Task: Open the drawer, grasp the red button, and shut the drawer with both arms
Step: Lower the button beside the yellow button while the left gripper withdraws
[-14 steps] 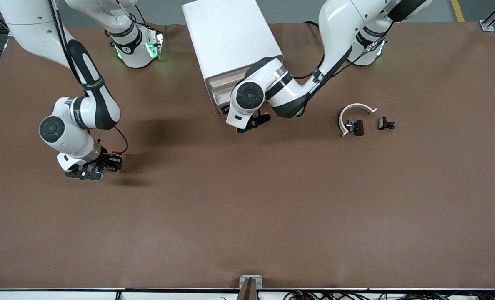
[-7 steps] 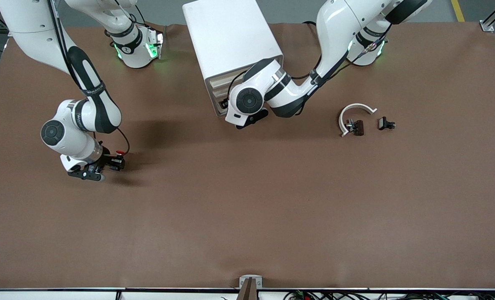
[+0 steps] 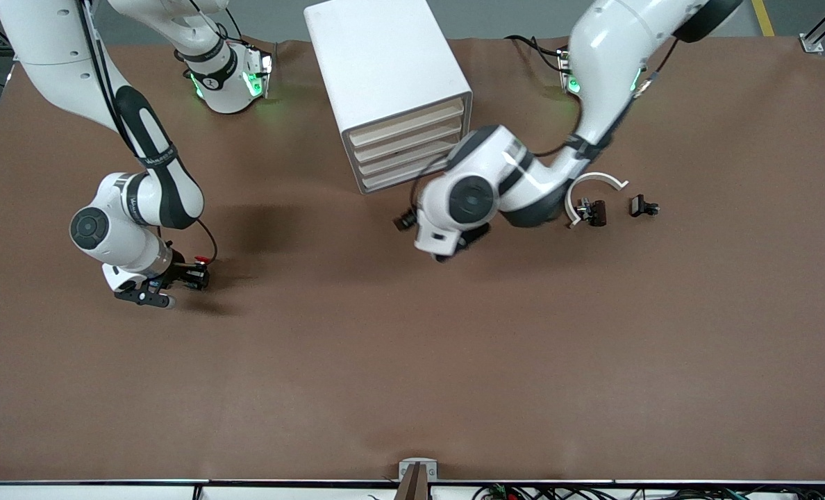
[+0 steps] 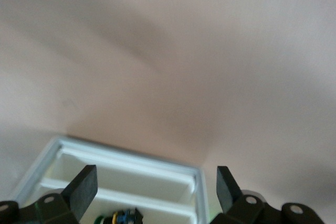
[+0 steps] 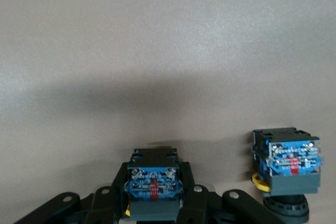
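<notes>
At the right arm's end of the desk (image 3: 412,389), my right claw (image 5: 154,174) is down low and clenched on the button (image 5: 153,190). From the right wrist view I only get its dark body and blue label, but the front view shows a speck of red right at the claw. A second button (image 5: 286,163) stands on the desk just beside it, apart from the claw, with a bit of yellow-orange at its base.

My left claw (image 4: 155,187) hangs released, holding nothing, over the desk in front of the white drawer cabinet (image 3: 385,55). All the drawers look pushed in from the front camera.

Toward the left arm's end there's a white curved piece (image 3: 593,182) with a small dark part (image 3: 596,212) touching it, and another dark part (image 3: 643,206) near that.
</notes>
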